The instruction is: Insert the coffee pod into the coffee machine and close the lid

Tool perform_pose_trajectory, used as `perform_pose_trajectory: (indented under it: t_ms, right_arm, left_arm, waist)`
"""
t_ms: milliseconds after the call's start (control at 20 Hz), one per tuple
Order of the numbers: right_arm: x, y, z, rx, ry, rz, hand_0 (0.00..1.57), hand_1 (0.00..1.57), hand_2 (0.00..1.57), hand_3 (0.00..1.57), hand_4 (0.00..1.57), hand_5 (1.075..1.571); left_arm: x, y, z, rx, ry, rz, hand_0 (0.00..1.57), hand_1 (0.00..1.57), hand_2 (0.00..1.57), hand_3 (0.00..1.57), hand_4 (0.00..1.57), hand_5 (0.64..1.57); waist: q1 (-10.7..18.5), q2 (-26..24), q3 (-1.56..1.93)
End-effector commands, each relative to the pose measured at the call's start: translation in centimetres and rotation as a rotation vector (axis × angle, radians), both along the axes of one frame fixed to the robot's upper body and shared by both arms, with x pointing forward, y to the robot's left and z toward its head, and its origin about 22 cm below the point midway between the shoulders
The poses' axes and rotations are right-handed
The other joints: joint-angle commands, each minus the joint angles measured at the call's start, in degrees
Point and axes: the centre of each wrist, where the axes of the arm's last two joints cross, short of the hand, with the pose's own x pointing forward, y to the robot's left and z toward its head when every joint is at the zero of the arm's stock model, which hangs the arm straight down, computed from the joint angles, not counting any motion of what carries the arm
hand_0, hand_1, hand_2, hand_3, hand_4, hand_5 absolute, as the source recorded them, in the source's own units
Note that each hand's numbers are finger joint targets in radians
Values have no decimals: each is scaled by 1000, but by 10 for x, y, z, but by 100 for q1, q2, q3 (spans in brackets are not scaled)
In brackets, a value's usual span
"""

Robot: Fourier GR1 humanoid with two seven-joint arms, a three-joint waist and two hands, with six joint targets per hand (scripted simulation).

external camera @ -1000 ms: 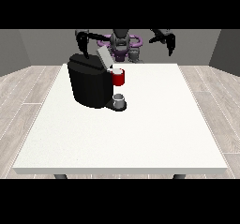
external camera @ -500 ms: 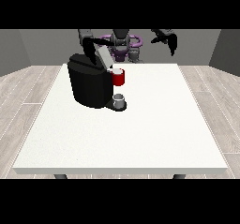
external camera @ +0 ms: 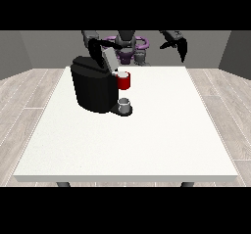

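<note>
A bulky black coffee machine [external camera: 95, 90] stands upper left on the white table [external camera: 147, 140], grey lid [external camera: 110, 59] raised. The hand at the view's left [external camera: 94, 46] is behind the lid, grip unclear. The hand at the view's right [external camera: 179, 46] hangs with fingers relaxed, holding nothing.

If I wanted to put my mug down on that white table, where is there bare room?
The table is bare across its whole near half and its right side, from the coffee machine to the right edge. It is crowded only at the far left, around the machine, its small cup and its red part.

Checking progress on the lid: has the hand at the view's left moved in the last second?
Yes. The hand at the view's left has come down toward the coffee machine.
</note>
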Motion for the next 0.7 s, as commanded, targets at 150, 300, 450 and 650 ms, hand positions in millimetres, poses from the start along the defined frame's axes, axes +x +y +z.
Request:
perform_pose_trajectory:
  t_ms: [150, 300, 450, 650]
  right_arm:
    - [17, 22, 45, -112, -88, 53, 0, 0, 0, 0, 119, 1571]
    - [20, 9, 45, -85, -110, 63, 0, 0, 0, 0, 107, 1571]
    - [13, 54, 44, -111, -106, 102, 0, 0, 0, 0, 0, 1571]
    - [17, 49, 65, -168, -146, 92, 0, 0, 0, 0, 0, 1571]
  left_arm:
    - [5, -10, 9, 25, -33, -38, 0, 0, 0, 0, 380, 1571]
    - [8, -23, 21, 11, -49, -60, 0, 0, 0, 0, 362, 1571]
    - [7, -16, 9, 16, -11, -34, 0, 0, 0, 0, 356, 1571]
    - [6, -20, 7, 2, -32, -88, 0, 0, 0, 0, 326, 1571]
  waist:
    - [264, 183, -4]
    - [386, 358, -1]
    - [377, 166, -4]
    - [663, 354, -6]
